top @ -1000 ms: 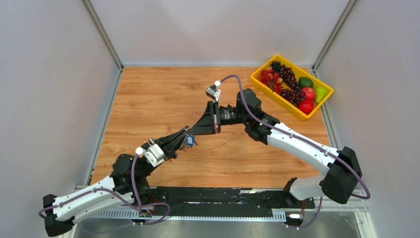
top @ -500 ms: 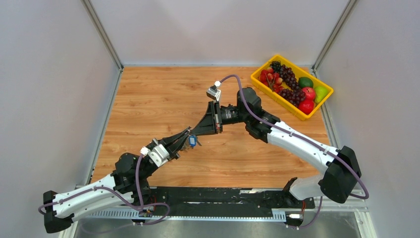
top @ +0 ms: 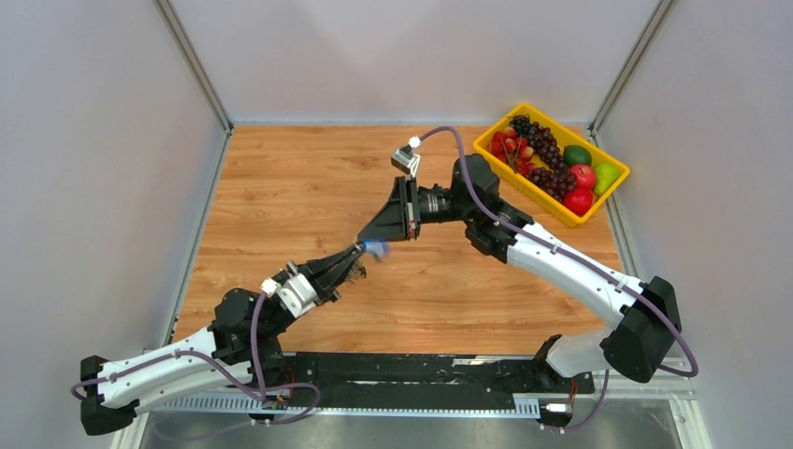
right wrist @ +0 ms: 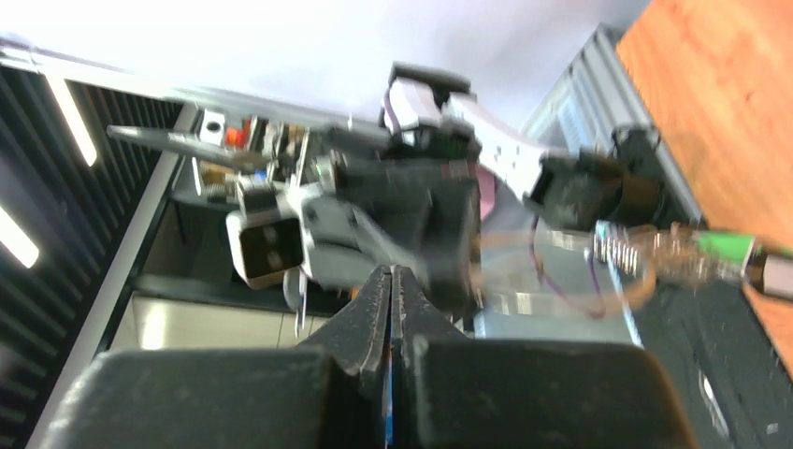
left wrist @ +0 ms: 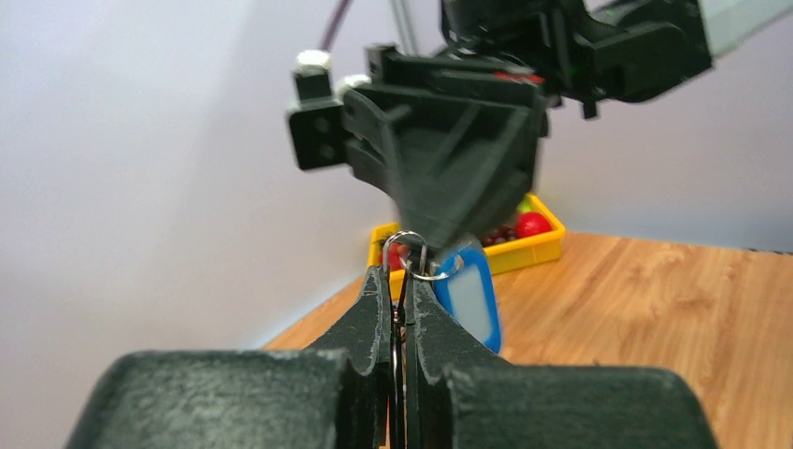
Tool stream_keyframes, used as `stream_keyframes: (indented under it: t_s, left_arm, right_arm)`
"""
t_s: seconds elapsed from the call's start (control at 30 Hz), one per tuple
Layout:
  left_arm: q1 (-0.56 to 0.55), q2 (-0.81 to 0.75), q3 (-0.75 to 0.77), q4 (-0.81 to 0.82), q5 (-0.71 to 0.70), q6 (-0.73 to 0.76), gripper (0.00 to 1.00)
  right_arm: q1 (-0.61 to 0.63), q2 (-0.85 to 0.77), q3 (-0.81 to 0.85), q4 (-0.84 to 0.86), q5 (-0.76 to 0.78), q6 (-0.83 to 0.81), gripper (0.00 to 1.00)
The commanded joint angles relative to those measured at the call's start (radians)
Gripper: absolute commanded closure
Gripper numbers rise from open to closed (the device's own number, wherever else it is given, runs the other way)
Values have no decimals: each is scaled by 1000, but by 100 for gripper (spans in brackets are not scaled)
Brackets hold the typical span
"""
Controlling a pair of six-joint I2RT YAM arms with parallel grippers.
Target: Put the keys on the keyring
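Note:
My left gripper [top: 353, 266] is shut on the keyring [left wrist: 406, 245], a thin silver wire loop whose top sticks out past the fingertips in the left wrist view. A key's blue tag [left wrist: 473, 296] hangs right behind that loop on a small ring. It also shows in the top view [top: 377, 249]. My right gripper [top: 371, 245] comes in from the far right, shut tip to tip against the left gripper. A blue sliver [right wrist: 388, 423] shows between its jaws. A blurred green tag [right wrist: 725, 247] shows at the right edge of the right wrist view.
A yellow basket [top: 520, 184] of fruit stands at the table's back right corner, behind the right arm. Grey walls close in the wooden table [top: 281, 196] on three sides. Both arms meet over its middle.
The right gripper has lifted and swung toward the back, drawing the blue tag up and to the right. The left gripper has hardly moved and still holds the ring.

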Motion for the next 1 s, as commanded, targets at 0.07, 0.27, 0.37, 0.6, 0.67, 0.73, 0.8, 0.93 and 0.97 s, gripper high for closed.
stream_keyframes:
  t_s: [0.07, 0.27, 0.37, 0.6, 0.67, 0.73, 0.8, 0.93, 0.97]
  left_arm:
    - [-46, 36, 5, -87, 153, -22, 100]
    - [-46, 34, 0, -81, 142, -25, 100]
    - [-46, 34, 3, -81, 139, -25, 100]
    - [-46, 24, 4, -77, 111, -28, 100]
    - [-46, 22, 7, -74, 95, -31, 100]
    - [-46, 19, 10, -73, 81, -37, 100]
    - [-46, 19, 14, -72, 66, -45, 100]
    - [-46, 11, 24, -70, 43, -67, 100]
    - [-45, 9, 24, -69, 38, -73, 100]
  right_arm:
    - [-33, -12, 105, 114, 156, -4, 100]
    - [-33, -29, 97, 116, 159, -6, 100]
    - [-33, -37, 89, 116, 161, -9, 100]
    - [-33, -76, 70, 103, 167, -56, 100]
    - [-35, -91, 60, 99, 172, -74, 100]
    - [-36, -106, 53, 90, 175, -98, 100]
    - [-40, -118, 57, 60, 174, -150, 100]
    - [-48, -151, 61, 5, 171, -258, 100]
    - [-48, -159, 66, -13, 170, -293, 100]
